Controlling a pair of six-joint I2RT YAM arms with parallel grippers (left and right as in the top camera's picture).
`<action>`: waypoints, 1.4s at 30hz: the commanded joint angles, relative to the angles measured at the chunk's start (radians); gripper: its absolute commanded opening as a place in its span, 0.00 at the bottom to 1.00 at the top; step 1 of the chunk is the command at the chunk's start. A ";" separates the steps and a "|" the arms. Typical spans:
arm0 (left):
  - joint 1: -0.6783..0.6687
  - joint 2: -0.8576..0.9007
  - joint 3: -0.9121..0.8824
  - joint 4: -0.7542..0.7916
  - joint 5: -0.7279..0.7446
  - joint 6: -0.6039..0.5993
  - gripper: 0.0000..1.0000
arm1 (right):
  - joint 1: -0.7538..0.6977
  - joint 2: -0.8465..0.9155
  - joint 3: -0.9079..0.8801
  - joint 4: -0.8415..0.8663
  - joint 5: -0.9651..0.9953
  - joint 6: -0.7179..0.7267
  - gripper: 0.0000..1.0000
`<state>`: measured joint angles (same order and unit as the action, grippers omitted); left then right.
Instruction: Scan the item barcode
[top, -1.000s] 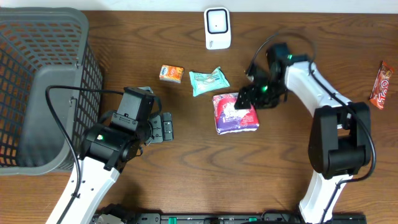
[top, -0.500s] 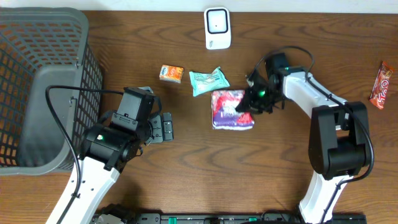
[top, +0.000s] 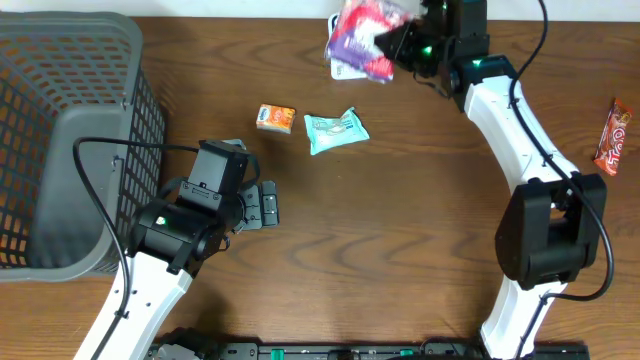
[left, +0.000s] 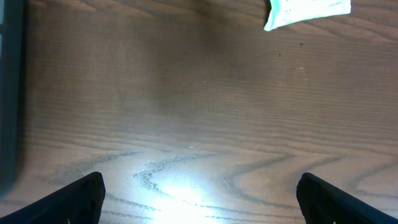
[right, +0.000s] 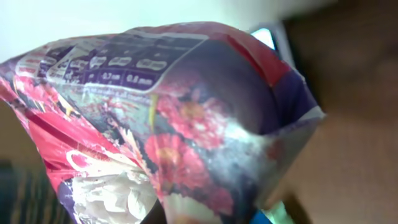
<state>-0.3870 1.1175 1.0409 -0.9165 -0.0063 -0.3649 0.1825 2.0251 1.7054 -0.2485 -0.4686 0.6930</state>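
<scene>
We find a grey basket standing at the far left of the wooden table. Just right of it, the left gripper hovers over bare wood. Its wrist view shows the two fingertips wide apart with nothing between them.

Further back lie a small orange box and, just beside it to the right, a teal packet. The two are apart from each other and touch neither arm.

At the back edge, near the middle, the right gripper is clamped on a flowered packet with purple and pink print. The packet hangs in front of the white scanner and hides most of it from above. In the right wrist view the packet fills about half of the frame, creased, with small printed panels towards its top. We cannot tell whether a barcode faces the scanner.

A red candy bar lies at the far right edge, well apart from everything else.
</scene>
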 joint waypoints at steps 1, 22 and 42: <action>0.005 0.001 0.001 -0.003 -0.005 0.013 0.98 | 0.035 0.034 0.012 0.114 0.174 0.135 0.01; 0.005 0.001 0.001 -0.003 -0.005 0.013 0.98 | -0.117 0.095 0.021 0.343 0.081 0.222 0.01; 0.004 0.001 0.001 -0.003 -0.005 0.013 0.98 | -0.627 0.014 -0.002 -0.458 0.500 -0.159 0.01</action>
<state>-0.3870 1.1175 1.0409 -0.9165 -0.0063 -0.3649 -0.4286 1.9991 1.7107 -0.7155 0.0135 0.6044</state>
